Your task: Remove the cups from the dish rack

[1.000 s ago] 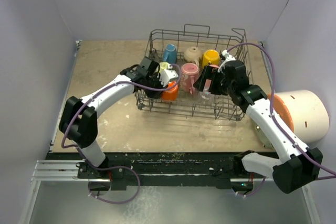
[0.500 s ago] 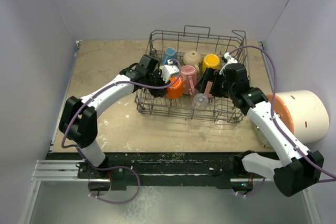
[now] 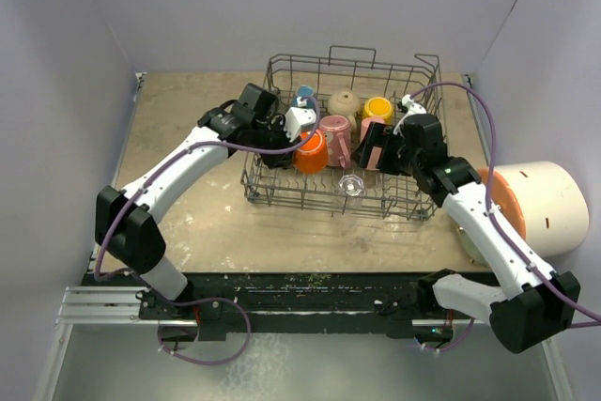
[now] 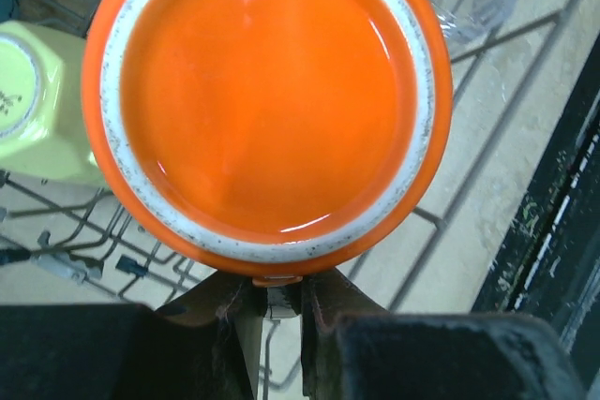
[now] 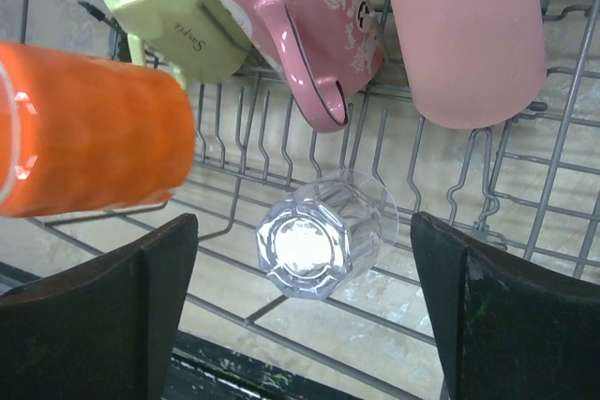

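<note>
Extraction step: glossy orange ceramic cup [image 4: 267, 100], handle pinched in my left tool [image 4: 281, 292]; next, I'd lift it clear of grey wire dish rack [image 3: 319, 196]. Right tool [image 5: 302, 241]: spread, empty.

Scuffed tan table [image 3: 177, 118], grey wire dish rack [image 3: 291, 196] upper centre, white orange-ended cylinder [image 3: 545, 204] at right edge

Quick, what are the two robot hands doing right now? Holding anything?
Left gripper: closed on the handle of the orange cup.
Right gripper: open, holding nothing.
</note>
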Robot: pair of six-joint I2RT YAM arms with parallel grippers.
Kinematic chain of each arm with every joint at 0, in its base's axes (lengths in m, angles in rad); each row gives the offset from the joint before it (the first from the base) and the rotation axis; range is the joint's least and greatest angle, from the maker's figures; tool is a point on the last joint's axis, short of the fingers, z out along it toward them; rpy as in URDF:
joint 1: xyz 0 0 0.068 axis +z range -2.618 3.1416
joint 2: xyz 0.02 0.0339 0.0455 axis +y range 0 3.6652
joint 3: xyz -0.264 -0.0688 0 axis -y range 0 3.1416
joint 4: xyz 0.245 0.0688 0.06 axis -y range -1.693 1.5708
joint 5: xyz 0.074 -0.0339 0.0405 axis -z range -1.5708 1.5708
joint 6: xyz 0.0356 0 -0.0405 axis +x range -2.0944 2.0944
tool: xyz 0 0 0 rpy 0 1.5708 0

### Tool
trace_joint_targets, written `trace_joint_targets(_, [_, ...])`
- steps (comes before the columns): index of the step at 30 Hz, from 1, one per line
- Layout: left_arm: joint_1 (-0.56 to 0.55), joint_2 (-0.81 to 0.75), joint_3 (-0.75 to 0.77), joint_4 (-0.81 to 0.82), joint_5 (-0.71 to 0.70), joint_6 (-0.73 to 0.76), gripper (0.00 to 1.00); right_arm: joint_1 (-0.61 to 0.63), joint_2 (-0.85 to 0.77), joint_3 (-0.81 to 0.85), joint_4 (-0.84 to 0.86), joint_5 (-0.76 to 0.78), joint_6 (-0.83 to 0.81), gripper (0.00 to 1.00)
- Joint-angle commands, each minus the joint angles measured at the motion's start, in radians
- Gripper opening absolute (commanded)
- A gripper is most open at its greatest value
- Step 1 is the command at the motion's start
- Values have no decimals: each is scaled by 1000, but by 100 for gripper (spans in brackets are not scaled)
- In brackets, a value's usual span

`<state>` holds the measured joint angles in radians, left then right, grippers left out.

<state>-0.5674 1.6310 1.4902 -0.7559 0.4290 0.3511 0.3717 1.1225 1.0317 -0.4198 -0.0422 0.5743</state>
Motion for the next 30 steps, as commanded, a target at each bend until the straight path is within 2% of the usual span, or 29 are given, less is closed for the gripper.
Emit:
trace_joint_targets(1, [23, -138, 96, -51, 43, 29, 0, 9, -51, 67, -24, -52, -62, 93])
trace_joint_targets(9, [60, -180, 156, -162, -50, 11, 0, 157, -96, 111, -107, -122, -89, 72])
trace_joint_targets(11, [101, -168, 160, -175, -76, 7, 0, 219, -94, 115, -118, -132, -80, 66])
trace_joint_targets(14, [207, -143, 192, -201, -41, 2, 0, 307, -90, 112, -132, -142, -60, 59])
trace_joint_targets(20, [294, -171, 199, -210, -35, 17, 0, 473, -82, 36, -136, -85, 40, 54])
trace_joint_targets(25, [302, -212, 192, -209, -30, -20, 0, 480, -36, -92, -125, 12, 96, 53])
trace_joint_targets(30, [316, -269, 171, -230, -33, -28, 0, 462, 39, -122, -124, 143, 128, 53])
